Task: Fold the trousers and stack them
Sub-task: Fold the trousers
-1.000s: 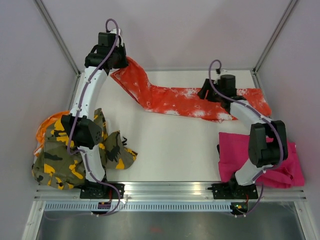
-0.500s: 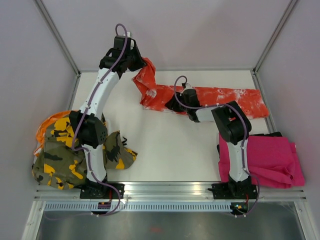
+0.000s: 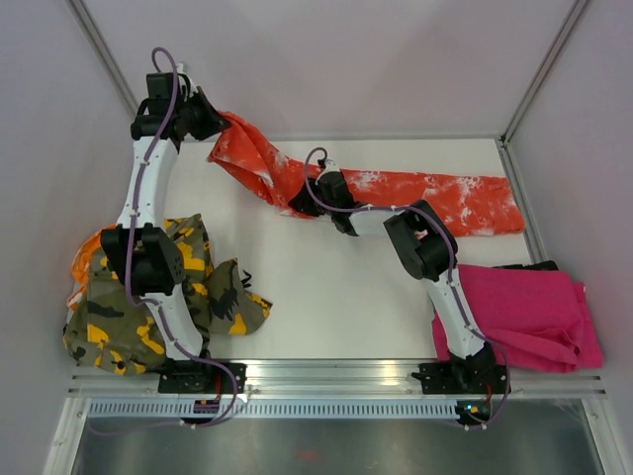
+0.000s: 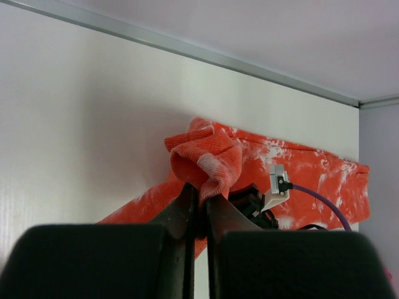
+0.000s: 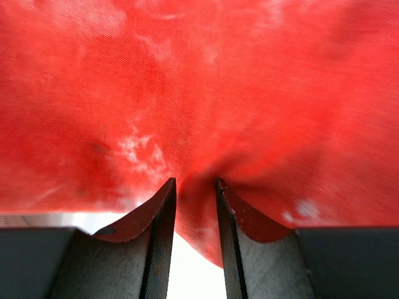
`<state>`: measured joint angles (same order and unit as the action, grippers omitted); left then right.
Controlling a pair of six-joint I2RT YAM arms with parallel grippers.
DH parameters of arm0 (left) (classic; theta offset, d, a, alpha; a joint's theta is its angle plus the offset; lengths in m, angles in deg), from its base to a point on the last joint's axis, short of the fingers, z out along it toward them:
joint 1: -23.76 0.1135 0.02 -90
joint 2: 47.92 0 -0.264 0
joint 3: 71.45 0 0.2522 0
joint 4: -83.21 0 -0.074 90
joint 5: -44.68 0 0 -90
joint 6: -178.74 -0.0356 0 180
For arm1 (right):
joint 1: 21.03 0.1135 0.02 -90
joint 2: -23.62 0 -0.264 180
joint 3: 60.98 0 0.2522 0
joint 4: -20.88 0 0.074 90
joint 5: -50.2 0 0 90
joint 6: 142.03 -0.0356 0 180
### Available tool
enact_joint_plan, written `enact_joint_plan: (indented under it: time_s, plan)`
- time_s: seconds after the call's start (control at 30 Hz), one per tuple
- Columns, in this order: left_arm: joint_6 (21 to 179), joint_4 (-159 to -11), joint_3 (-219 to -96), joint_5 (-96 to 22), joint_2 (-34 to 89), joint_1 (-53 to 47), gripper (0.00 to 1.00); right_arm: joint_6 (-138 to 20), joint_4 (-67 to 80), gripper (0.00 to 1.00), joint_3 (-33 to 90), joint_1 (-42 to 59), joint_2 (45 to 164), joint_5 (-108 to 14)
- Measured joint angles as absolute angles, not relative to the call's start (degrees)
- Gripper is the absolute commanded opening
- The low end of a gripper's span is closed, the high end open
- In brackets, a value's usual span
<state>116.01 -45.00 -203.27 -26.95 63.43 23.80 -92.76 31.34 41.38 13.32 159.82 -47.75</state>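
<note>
The orange-red splatter-print trousers lie stretched along the back of the table, and their left end is lifted. My left gripper is shut on that raised end at the far left; the left wrist view shows a bunched fold pinched between its jaws. My right gripper reaches left onto the middle of the same pair. A fold of red cloth sits between its narrowed jaws, with creases running into the gap.
Camouflage trousers lie heaped at the near left over some orange cloth. Magenta pink trousers lie folded at the near right. Metal frame posts and pale walls close in the table.
The left gripper has swung back to the left with the trousers' end. The right gripper has slid left along the pair and its jaws have narrowed onto a fold.
</note>
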Motion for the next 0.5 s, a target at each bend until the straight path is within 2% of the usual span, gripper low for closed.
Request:
enact_joint_plan:
  time_s: [0.4,0.5]
  plan:
    - [113.23,-44.76,-203.44,-23.54,60.55,29.32,0.02,-92.78,23.06,0.36,64.09,17.69,172.33,-50.92]
    - [113.1,-44.66,-203.44,-22.45,60.5,30.13,0.02,-92.54,20.94,0.4,65.71,17.86,172.57,-52.58]
